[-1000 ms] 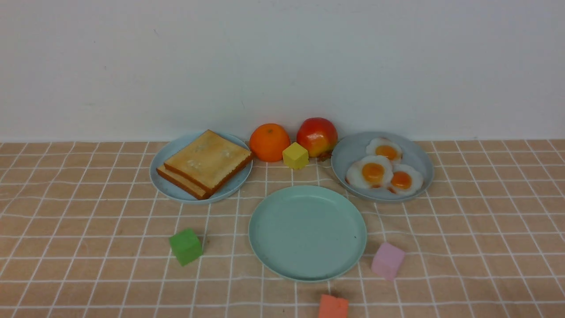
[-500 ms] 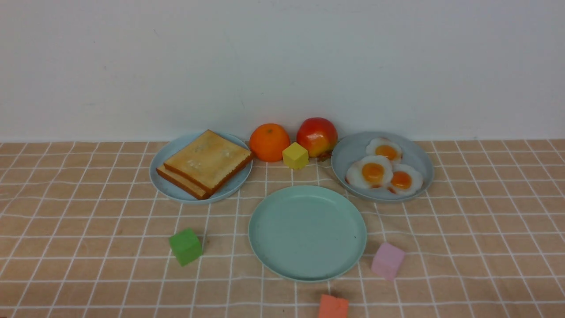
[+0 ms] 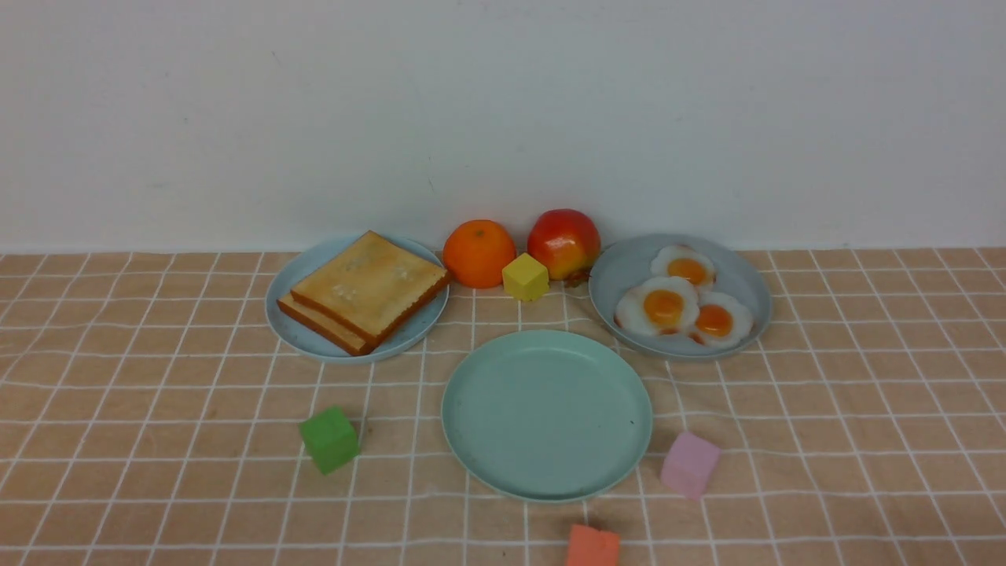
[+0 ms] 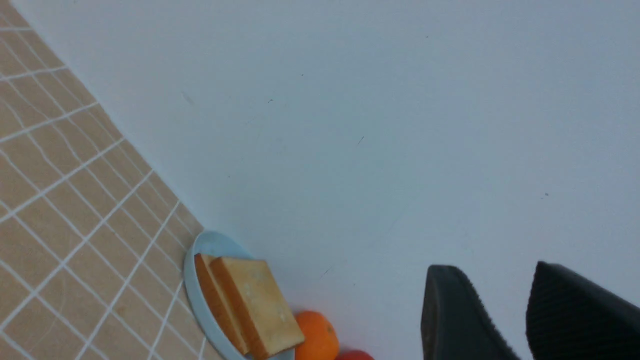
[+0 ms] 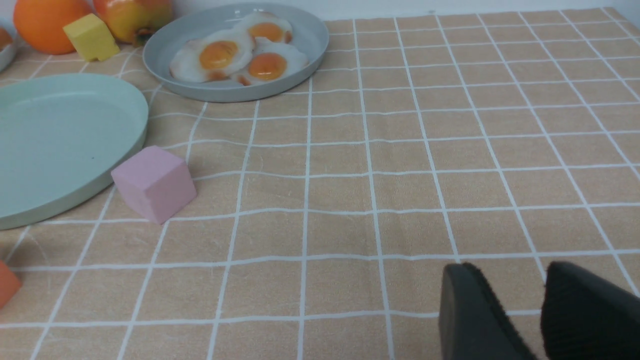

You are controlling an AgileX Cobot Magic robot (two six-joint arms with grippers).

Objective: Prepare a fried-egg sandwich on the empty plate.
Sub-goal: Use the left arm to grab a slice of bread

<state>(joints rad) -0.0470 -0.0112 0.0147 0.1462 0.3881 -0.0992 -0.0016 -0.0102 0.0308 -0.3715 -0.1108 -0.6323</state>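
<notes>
Two golden toast slices point(image 3: 365, 289) lie stacked on a pale blue plate point(image 3: 291, 326) at the back left. Three fried eggs point(image 3: 664, 306) share a grey-blue plate point(image 3: 629, 271) at the back right. The mint-green empty plate point(image 3: 547, 413) sits in the middle, nearer to me, with nothing on it. Neither arm shows in the front view. My left gripper point(image 4: 492, 270) is open in the air, facing the wall, with the toast point(image 4: 255, 305) far off. My right gripper point(image 5: 505, 267) is open over bare cloth, well to the right of the empty plate point(image 5: 55, 145) and the eggs point(image 5: 217, 55).
An orange point(image 3: 479, 253), a red apple point(image 3: 564, 244) and a yellow cube point(image 3: 526, 277) stand by the white wall between the two back plates. A green cube point(image 3: 330, 439), a pink cube point(image 3: 690, 464) and an orange-red cube point(image 3: 593, 546) lie around the mint plate.
</notes>
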